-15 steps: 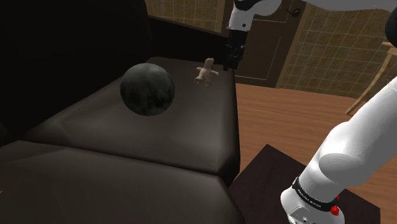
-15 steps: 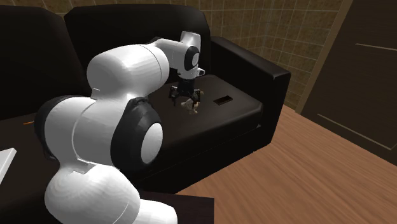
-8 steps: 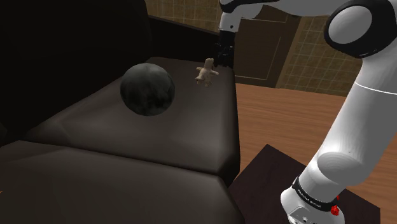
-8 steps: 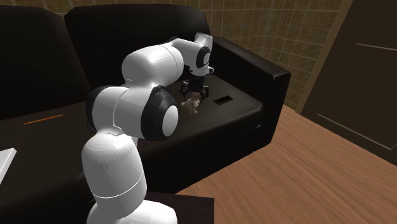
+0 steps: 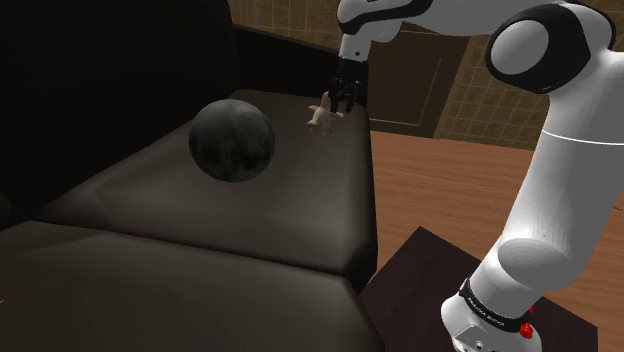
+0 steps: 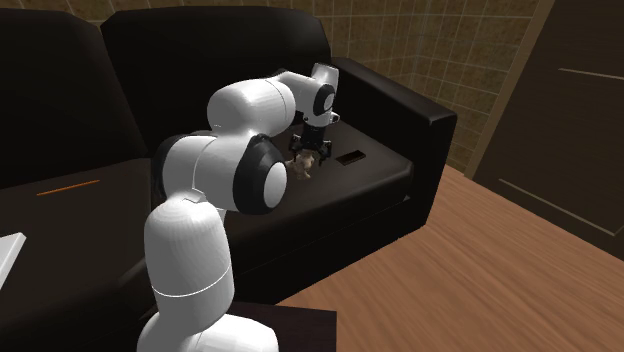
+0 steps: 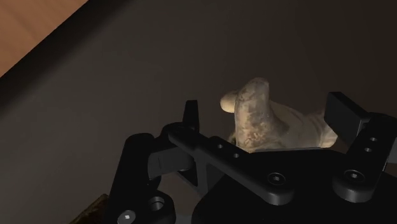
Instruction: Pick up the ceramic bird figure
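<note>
A small beige bird figure [image 5: 318, 118] stands on the dark sofa seat [image 5: 250, 220], near its far corner by the armrest. In the second exterior view the bird [image 6: 301, 168] sits just under the hand. My black gripper [image 5: 343, 101] hangs right over it, touching or nearly touching its upper side. In the wrist view the bird [image 7: 257, 118] lies between the two fingers, which stand apart on either side of it. The gripper [image 7: 267, 121] is open and does not clasp the figure. Its lower body is hidden by the hand.
A large dark mottled ball [image 5: 232, 139] rests on the seat beside the bird. A small flat dark object [image 6: 350, 157] lies near the armrest [image 6: 400, 100]. Wooden floor [image 5: 450, 190] and a brown door lie beyond the sofa's edge. The stand [image 5: 420, 275] is at lower right.
The arm has swung toward the shoulder view's left and come down, from beside the bird to directly over it, so the fingers now stand on either side of the figure.
</note>
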Tool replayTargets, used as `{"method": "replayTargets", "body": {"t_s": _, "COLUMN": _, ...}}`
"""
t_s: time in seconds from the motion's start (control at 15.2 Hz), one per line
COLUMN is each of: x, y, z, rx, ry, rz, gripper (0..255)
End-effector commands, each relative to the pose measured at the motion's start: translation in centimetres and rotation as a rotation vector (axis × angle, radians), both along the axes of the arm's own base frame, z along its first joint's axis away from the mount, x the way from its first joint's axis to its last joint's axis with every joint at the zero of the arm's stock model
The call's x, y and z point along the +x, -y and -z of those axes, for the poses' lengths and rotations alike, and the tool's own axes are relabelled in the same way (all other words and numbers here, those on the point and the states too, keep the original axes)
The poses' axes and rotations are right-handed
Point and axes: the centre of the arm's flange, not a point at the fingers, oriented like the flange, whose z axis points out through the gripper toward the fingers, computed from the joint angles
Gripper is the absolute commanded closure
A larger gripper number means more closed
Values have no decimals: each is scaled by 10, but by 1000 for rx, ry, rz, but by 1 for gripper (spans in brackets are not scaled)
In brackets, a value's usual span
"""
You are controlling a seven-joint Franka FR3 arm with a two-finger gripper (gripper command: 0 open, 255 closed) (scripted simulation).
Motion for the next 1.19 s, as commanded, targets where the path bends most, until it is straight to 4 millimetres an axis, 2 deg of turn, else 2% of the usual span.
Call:
{"method": "replayTargets", "body": {"t_s": 0.0, "x": 1, "y": -1, "z": 14, "rx": 0, "ry": 0, "rz": 0, "gripper": 0}}
{"method": "replayTargets", "body": {"t_s": 0.13, "x": 1, "y": -1, "z": 14, "rx": 0, "ry": 0, "rz": 0, "gripper": 0}}
{"method": "replayTargets", "body": {"t_s": 0.2, "x": 1, "y": -1, "z": 14, "rx": 0, "ry": 0, "rz": 0, "gripper": 255}}
{"method": "replayTargets", "body": {"t_s": 0.79, "x": 1, "y": -1, "z": 14, "rx": 0, "ry": 0, "rz": 0, "gripper": 255}}
{"method": "replayTargets", "body": {"t_s": 1.12, "x": 1, "y": -1, "z": -13, "rx": 0, "ry": 0, "rz": 0, "gripper": 255}}
